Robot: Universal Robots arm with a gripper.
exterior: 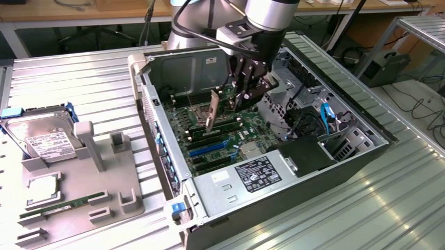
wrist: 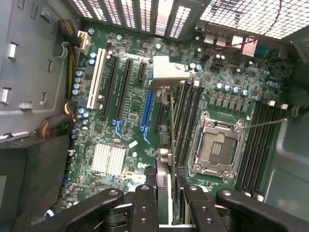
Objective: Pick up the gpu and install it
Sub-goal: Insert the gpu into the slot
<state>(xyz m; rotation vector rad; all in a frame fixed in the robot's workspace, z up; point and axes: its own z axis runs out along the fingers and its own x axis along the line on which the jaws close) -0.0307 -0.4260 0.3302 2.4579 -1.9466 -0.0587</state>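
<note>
Gripper (wrist: 164, 203) fingers were clenched on the top edge of the gpu (wrist: 166, 121), which I held edge-down inside the open computer case (exterior: 167, 156), bracket toward the rear grille, so its connector hung above the motherboard (wrist: 120, 135) slots.

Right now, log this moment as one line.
gripper: shut on gpu | gpu: edge-on above motherboard, inside case | not seated

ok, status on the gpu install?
Gripper shut on gpu, card edge-on above motherboard. Not seated yet. Nothing blocking the slots.
</note>
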